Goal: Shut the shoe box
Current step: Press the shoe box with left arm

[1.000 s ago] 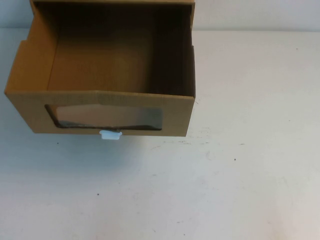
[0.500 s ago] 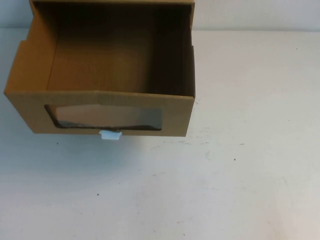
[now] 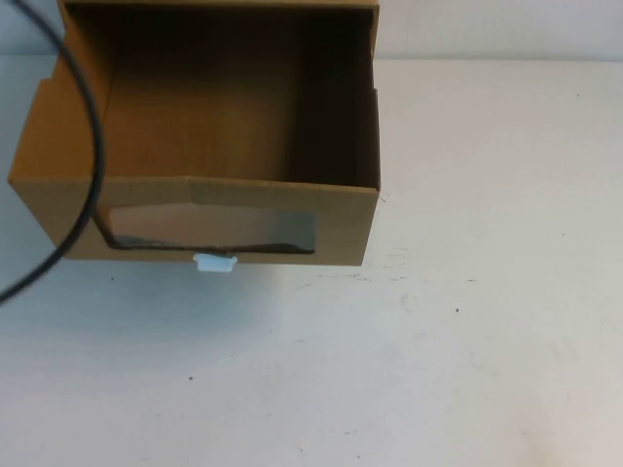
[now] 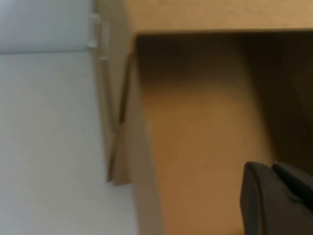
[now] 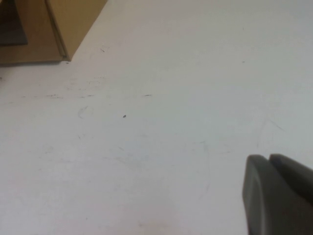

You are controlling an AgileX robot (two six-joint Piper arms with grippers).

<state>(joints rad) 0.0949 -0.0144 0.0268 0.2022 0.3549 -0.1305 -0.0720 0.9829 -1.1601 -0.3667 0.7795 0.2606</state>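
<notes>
The shoe box (image 3: 341, 229) is a brown cardboard drawer-type box at the table's back left. Its drawer stands pulled out toward me, open on top and empty inside. The front has a dark window (image 3: 209, 229) with a small white pull tab (image 3: 215, 262) below it. Neither gripper shows in the high view. In the left wrist view my left gripper (image 4: 271, 166) is shut and empty, close to a brown wall of the box (image 4: 195, 127). In the right wrist view my right gripper (image 5: 268, 157) is shut and empty above bare table, away from the box's corner (image 5: 68, 24).
A black cable (image 3: 92, 146) curves across the box's left side in the high view. The white table (image 3: 438, 341) spreads in front of and to the right of the box. A pale wall runs behind it.
A black cable has swung into the high view over the box's left side. The box has not moved.
</notes>
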